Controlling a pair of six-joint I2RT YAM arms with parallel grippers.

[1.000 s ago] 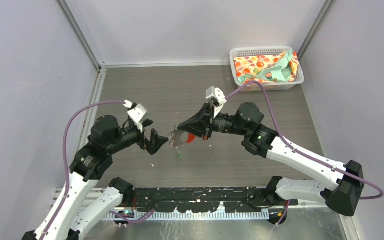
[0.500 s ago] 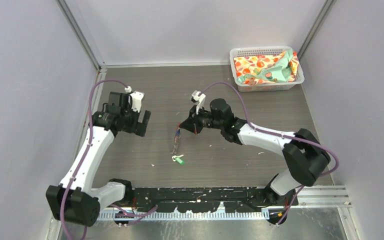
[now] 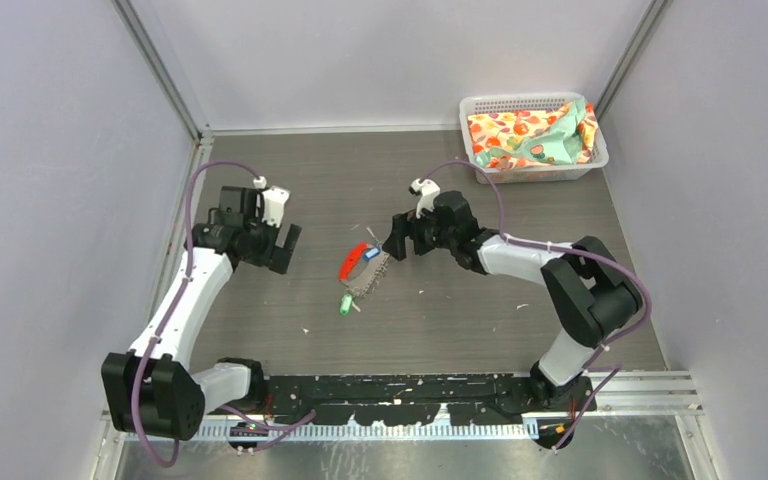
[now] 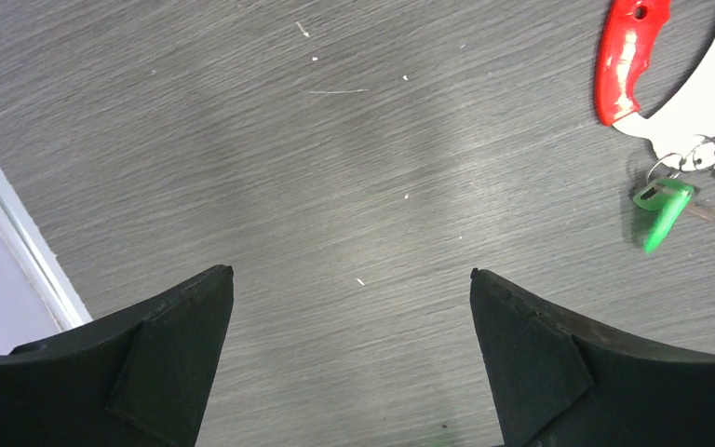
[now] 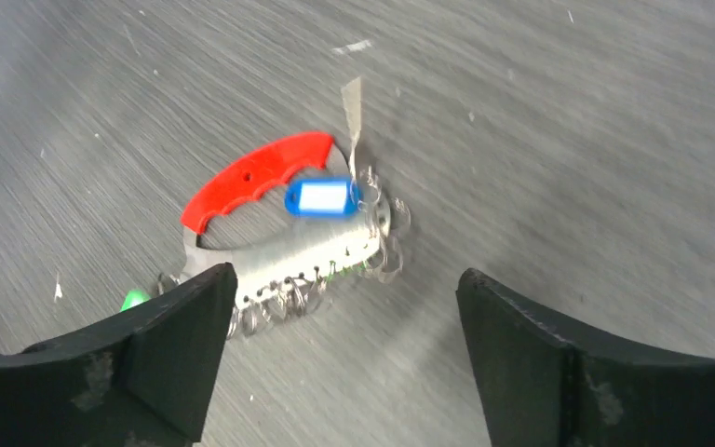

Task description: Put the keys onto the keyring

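Right wrist view: I see the right gripper (image 5: 344,272) with its fingers apart, the keyring (image 5: 289,247) and blue key (image 5: 321,198) lying just ahead. The left gripper (image 4: 352,272) gapes wide, with the green key (image 4: 663,209) ahead and off to one side.

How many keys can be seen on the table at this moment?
2. The blue-headed key lies on the keyring beside its red tag; the green-headed key lies at the keyring's near end. More could hide among its loops.

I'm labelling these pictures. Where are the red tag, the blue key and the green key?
red tag (image 5: 256,177), right wrist view, middle of the red crescent.
blue key (image 5: 321,197), right wrist view, on its blue head.
green key (image 4: 666,209), left wrist view, on its green head.
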